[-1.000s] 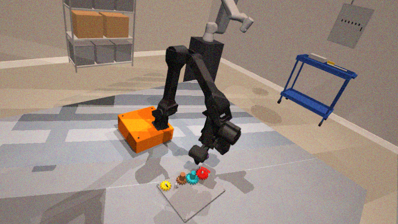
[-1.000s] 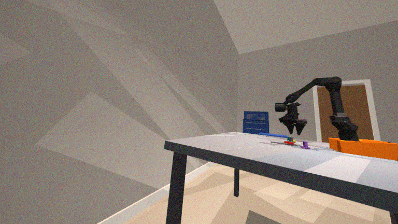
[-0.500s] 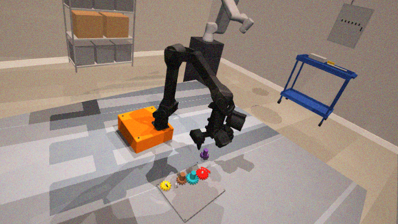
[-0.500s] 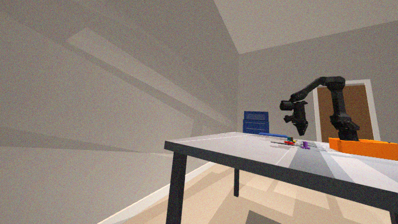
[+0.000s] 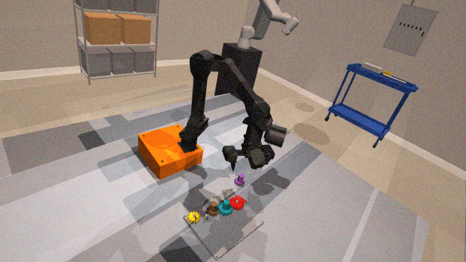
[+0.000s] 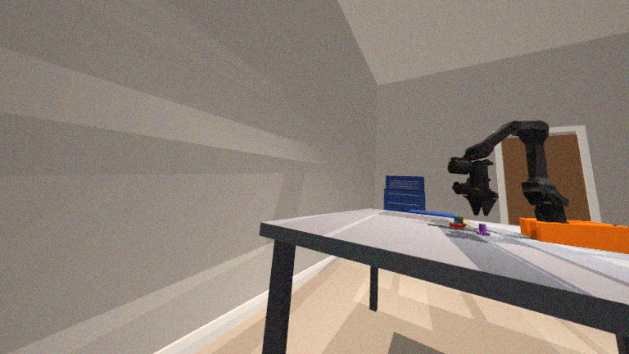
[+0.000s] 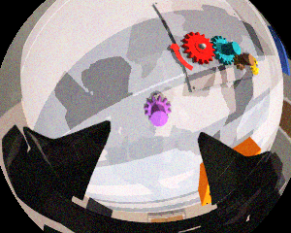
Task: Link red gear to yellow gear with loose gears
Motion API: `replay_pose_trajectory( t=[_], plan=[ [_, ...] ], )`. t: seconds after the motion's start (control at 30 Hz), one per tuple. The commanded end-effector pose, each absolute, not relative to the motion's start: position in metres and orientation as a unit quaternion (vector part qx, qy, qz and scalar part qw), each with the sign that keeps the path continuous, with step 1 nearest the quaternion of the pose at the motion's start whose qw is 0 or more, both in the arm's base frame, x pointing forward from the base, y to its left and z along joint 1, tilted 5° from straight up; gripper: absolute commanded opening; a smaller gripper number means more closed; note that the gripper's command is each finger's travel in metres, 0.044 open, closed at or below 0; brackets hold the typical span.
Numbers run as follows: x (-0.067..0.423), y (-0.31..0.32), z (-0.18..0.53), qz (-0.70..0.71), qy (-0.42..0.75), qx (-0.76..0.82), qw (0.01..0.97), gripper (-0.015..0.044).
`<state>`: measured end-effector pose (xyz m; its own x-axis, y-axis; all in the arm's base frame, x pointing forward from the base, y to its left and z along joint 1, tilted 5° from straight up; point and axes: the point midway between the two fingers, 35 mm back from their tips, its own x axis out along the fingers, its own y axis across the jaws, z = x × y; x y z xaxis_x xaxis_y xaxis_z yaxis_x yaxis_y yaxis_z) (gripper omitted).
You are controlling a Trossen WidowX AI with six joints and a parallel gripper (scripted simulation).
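My gripper (image 5: 244,167) (image 6: 481,214) (image 7: 157,131) is open and empty, above the purple gear (image 5: 239,180) (image 6: 482,229) (image 7: 158,116), which lies flat on the table outside the grey board (image 5: 228,236) (image 7: 209,83). On the board, the red gear (image 5: 236,203) (image 7: 198,48) has the teal gear (image 5: 225,208) (image 7: 223,50) right beside it, then the brown gear (image 5: 213,209) (image 7: 242,61). The yellow gear (image 5: 193,217) (image 7: 254,68) is at the far end. A small grey peg (image 5: 206,216) shows between brown and yellow. Whether teal and brown sit fully flat is unclear.
The orange base block (image 5: 172,149) (image 6: 575,233) (image 7: 249,146) stands behind the board in the top view. The red curved arrow (image 7: 183,58) lies beside the red gear. A blue cart (image 5: 372,104) stands away from the table.
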<state>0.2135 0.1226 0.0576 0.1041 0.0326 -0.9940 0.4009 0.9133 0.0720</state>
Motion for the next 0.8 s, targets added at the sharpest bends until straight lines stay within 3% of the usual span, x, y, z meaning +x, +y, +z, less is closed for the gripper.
replay_pose_trajectory(
  t=[0.0,0.77],
  plan=[
    [0.213,0.121,0.043,-0.134,0.658,0.164,0.723,0.0440],
    [0.216,0.121,0.014,-0.134,0.658,0.164,0.723,0.0440]
  ],
)
